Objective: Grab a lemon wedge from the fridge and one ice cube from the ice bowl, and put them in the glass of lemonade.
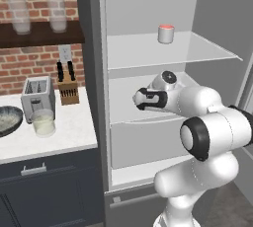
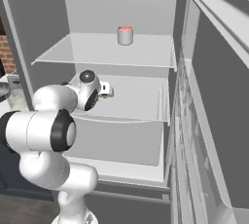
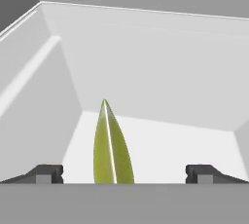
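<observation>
The fridge (image 1: 94, 97) stands open, and my arm reaches onto its middle shelf (image 2: 141, 101). In the hand view the lemon wedge (image 3: 111, 145), a slim yellow-green sliver standing on the white shelf floor, sits between my fingertips (image 3: 48, 173). My gripper (image 3: 124, 174) is open, with each tip well clear of the wedge. On the counter to the left of the fridge stands the glass of lemonade (image 1: 43, 122), in front of a toaster. The dark ice bowl (image 1: 9, 120) lies at the left edge beside it.
A small red-topped white cup (image 1: 166, 33) stands on the fridge's top shelf. The open fridge door (image 2: 214, 101) juts out at the right. A toaster (image 1: 37, 97) and a knife block (image 1: 67, 90) stand on the counter. Two tall glasses (image 1: 20, 11) are on a wall shelf.
</observation>
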